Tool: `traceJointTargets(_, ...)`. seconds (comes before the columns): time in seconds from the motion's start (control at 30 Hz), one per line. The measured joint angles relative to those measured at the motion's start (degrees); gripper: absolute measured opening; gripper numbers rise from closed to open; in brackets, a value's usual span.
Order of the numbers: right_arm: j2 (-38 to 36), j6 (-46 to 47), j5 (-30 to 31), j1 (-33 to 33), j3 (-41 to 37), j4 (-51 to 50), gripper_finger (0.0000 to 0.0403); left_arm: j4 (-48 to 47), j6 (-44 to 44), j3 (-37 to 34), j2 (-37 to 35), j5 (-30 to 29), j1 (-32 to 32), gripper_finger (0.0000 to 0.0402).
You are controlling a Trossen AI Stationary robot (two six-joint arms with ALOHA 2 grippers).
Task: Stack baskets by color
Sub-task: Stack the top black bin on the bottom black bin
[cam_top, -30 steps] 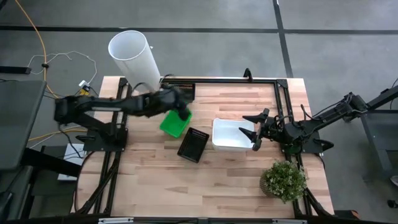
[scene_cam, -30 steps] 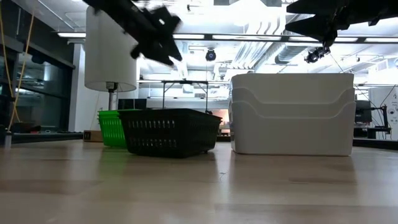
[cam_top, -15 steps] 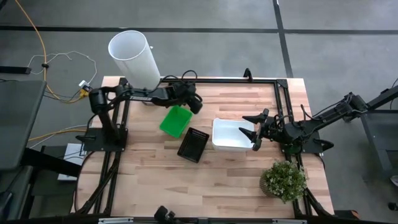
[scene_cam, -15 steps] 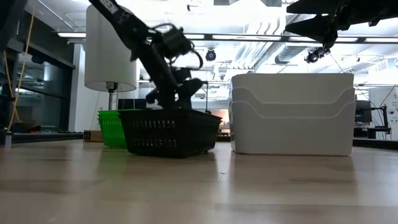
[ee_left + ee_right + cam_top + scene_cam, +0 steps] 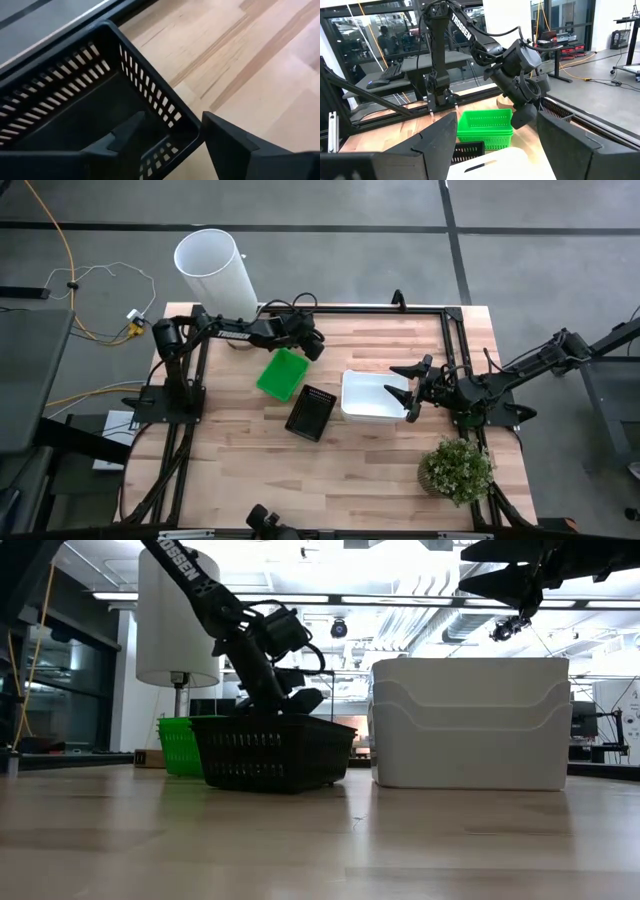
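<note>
Lowered jaws now straddle black basket (image 5: 100, 95) wall.

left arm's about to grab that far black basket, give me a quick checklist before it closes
1. Left gripper straddles the far black basket's wall, one finger inside, one outside: ok.
2. Left jaws open: ok.
3. Far black basket looks empty where visible: ok.
4. Green basket lies apart from the left gripper: ok.
5. Second black basket sits free on the table as stacking target: ok.
6. Right gripper, open, waits over the white baskets, apart from the left arm: ok.
</note>
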Motion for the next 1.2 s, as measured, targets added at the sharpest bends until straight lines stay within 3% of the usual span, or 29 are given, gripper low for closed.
traceJointTargets(0.27,0.0,0.0,0.0,0.0,0.0,0.0,0.0259,-0.1,1.3,0.0,0.0,0.2,0.3,0.0120)
traceJointTargets(0.5,0.0,0.5,0.0,0.0,0.0,0.0,0.0259,0.5,2.7,0.0,0.0,-0.4,-0.6,0.0015)
traceJointTargets(0.83,0.0,1.1,0.0,0.0,0.0,0.0,0.0259,0.0,3.9,0.0,-1.8,-1.4,-3.7,0.0003)
traceJointTargets(1.2,0.0,1.1,0.0,0.0,0.0,0.0,0.0259,0.1,10.8,0.0,-14.4,-10.2,-9.7,0.0001)
